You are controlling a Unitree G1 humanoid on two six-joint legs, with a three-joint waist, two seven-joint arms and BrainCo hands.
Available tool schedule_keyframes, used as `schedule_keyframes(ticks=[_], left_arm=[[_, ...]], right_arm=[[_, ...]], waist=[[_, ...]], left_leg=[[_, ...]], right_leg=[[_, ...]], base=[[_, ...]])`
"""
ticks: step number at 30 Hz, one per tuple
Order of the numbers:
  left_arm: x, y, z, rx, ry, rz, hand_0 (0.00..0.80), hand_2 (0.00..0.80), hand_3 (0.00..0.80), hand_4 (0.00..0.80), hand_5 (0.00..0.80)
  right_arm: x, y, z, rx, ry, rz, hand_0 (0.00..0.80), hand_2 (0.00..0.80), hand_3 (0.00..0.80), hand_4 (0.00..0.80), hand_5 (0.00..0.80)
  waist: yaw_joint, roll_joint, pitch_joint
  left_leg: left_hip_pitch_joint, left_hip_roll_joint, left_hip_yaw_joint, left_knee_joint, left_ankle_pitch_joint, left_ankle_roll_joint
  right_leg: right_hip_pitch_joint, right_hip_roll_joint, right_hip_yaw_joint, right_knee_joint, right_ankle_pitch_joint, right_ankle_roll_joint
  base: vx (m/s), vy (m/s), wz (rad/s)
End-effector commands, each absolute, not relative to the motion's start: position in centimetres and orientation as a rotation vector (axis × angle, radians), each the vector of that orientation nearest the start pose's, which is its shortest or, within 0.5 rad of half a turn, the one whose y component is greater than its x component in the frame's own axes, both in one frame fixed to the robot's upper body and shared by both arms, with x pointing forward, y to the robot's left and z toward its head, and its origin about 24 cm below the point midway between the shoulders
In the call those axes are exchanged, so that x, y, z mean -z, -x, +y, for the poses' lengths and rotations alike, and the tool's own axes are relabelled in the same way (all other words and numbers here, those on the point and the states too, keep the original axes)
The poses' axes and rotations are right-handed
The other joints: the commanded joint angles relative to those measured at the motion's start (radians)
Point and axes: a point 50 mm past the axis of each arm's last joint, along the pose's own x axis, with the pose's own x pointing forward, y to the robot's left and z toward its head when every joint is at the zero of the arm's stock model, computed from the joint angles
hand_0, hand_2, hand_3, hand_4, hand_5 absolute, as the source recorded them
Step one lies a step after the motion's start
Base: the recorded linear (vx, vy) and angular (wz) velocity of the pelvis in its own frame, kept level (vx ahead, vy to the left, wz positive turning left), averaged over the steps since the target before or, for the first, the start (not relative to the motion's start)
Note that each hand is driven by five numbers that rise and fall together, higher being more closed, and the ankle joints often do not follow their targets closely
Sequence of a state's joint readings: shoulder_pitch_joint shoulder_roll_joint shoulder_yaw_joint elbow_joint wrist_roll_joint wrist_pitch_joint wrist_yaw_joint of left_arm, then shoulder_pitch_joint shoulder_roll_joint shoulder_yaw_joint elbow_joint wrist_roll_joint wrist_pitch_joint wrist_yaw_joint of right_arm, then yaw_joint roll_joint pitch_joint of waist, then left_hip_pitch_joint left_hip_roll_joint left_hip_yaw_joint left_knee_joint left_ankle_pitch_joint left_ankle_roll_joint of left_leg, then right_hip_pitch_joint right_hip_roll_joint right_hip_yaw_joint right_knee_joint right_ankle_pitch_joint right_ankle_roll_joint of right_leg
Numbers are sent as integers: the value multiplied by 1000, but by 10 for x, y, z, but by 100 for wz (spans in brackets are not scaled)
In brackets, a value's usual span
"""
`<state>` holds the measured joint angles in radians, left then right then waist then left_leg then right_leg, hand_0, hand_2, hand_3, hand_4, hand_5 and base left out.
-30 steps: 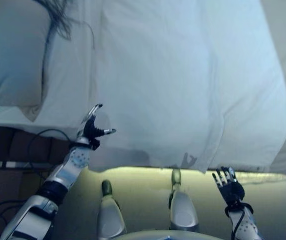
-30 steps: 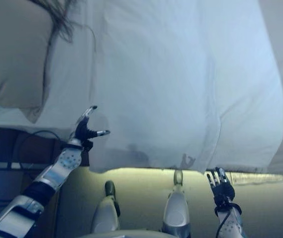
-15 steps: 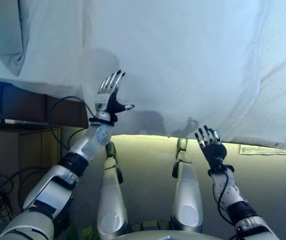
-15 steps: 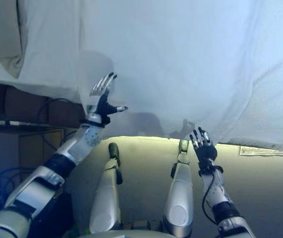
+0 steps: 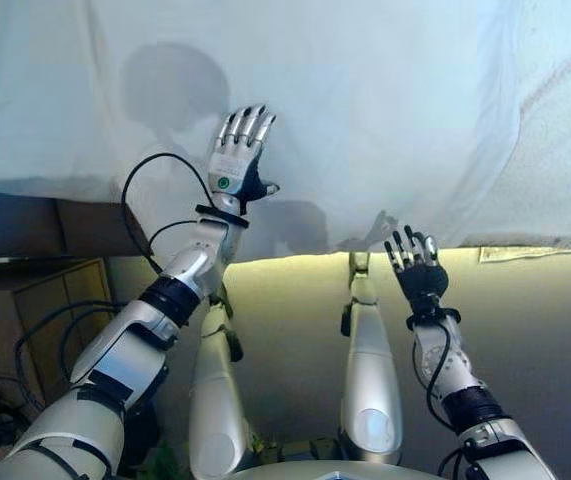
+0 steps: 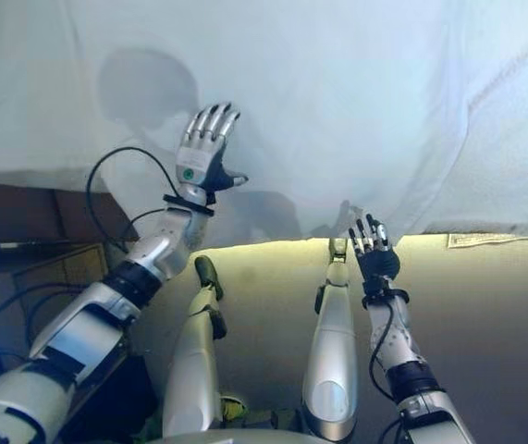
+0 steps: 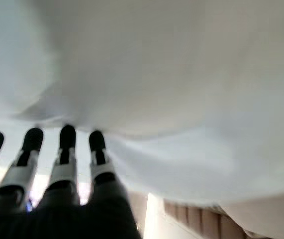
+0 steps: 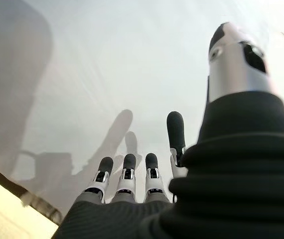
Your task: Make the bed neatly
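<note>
A white sheet (image 5: 365, 110) covers the bed and hangs over its near edge. My left hand (image 5: 237, 165) is open, fingers straight, held up against the hanging sheet near its lower hem; its fingertips (image 7: 66, 137) reach the cloth in the left wrist view. My right hand (image 5: 417, 270) is open, fingers spread, just below the sheet's hem to the right. In the right wrist view its fingers (image 8: 127, 167) point at the sheet (image 8: 107, 74) without holding it.
The pale floor shows below the hem, with a white label (image 5: 510, 254) at the right. Dark wooden furniture (image 5: 55, 290) stands to the left under the sheet's edge.
The view has tilted down, so the bed shows higher. Both hands have risen toward the sheet's hem; the left hand now lies against the cloth.
</note>
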<state>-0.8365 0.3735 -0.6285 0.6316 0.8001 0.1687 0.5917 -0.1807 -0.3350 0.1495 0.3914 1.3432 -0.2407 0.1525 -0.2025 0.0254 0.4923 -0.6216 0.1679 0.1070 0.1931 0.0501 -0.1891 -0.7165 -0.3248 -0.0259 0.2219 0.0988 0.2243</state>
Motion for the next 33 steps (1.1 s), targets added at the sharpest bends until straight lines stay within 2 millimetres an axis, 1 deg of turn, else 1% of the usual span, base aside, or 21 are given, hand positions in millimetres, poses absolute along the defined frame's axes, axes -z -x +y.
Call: schedule_keyframes(ticks=[1,2,5,8,11,12,13,14,18,25,29,33], left_arm=[[-168,-385,113,-298,-1628,-663,0,0,0,0,0],[-165,-387,114,-300,-1681,-624,0,0,0,0,0],[-158,-390,121,-313,-1769,-566,0,0,0,0,0],[-156,-393,127,-340,-1841,-516,0,0,0,0,0],[-151,-395,137,-357,-1889,-392,0,0,0,0,0],[-148,-395,140,-361,-1889,-349,574,574,574,574,574],[-147,-395,141,-358,-1886,-331,725,725,725,725,725],[-145,-395,140,-352,-1885,-316,800,800,800,800,800],[-144,-395,138,-353,-1876,-304,800,800,800,800,800],[-146,-397,142,-371,-1841,-315,800,800,800,800,800],[-143,-396,144,-370,-1817,-325,800,800,800,800,800],[-137,-394,149,-363,-1744,-334,800,800,800,800,800]], right_arm=[[-45,-274,-224,4,-883,-166,0,0,0,0,0],[-48,-275,-222,-5,-881,-180,0,0,0,0,0],[-57,-279,-217,-28,-868,-202,0,0,0,0,0],[-65,-282,-212,-48,-862,-219,0,0,0,0,0],[-73,-283,-209,-63,-864,-234,0,0,0,0,0],[-76,-284,-208,-67,-867,-234,0,0,0,0,0],[-77,-284,-207,-70,-870,-234,0,0,0,0,0],[-78,-284,-206,-74,-874,-235,0,0,0,0,0],[-81,-286,-204,-82,-871,-243,0,0,0,0,0],[-87,-289,-204,-83,-860,-257,0,0,0,0,0],[-86,-290,-205,-73,-861,-257,0,0,0,0,0],[-81,-287,-209,-65,-867,-254,0,0,0,0,0]], waist=[[-26,-20,28],[-30,-21,28],[-38,-18,28],[-45,-18,28],[-52,-12,28],[-55,-9,28],[-56,-8,28],[-58,-6,28],[-61,1,28],[-58,5,28],[-55,5,28],[-52,-1,28]], left_leg=[[-80,-25,30,-15,93,49],[-94,-23,31,-15,97,48],[-123,-18,36,-9,103,49],[-144,-14,44,-11,109,47],[-155,-13,51,-16,112,47],[-154,-14,54,-16,112,47],[-154,-14,55,-14,112,47],[-156,-14,57,-13,112,46],[-158,-14,64,-14,115,46],[-161,-13,67,-19,119,45],[-159,-12,68,-15,117,45],[-142,-10,64,-1,110,46]], right_leg=[[-27,35,17,-32,74,6],[-43,36,22,-31,77,5],[-76,39,30,-26,79,4],[-101,41,35,-26,82,3],[-116,40,39,-27,83,2],[-118,39,41,-26,84,2],[-120,38,43,-24,84,2],[-123,37,44,-23,84,2],[-131,32,46,-22,85,2],[-134,28,46,-24,85,-2],[-129,27,44,-25,82,-4],[-108,28,39,-18,78,-9]], base=[[-25,23,-4],[-25,32,-5],[-5,44,-4],[4,51,-7],[8,62,-3],[18,61,-1],[17,64,-2],[9,39,-2],[0,38,-2],[-1,9,-1],[0,0,0],[0,0,0]])
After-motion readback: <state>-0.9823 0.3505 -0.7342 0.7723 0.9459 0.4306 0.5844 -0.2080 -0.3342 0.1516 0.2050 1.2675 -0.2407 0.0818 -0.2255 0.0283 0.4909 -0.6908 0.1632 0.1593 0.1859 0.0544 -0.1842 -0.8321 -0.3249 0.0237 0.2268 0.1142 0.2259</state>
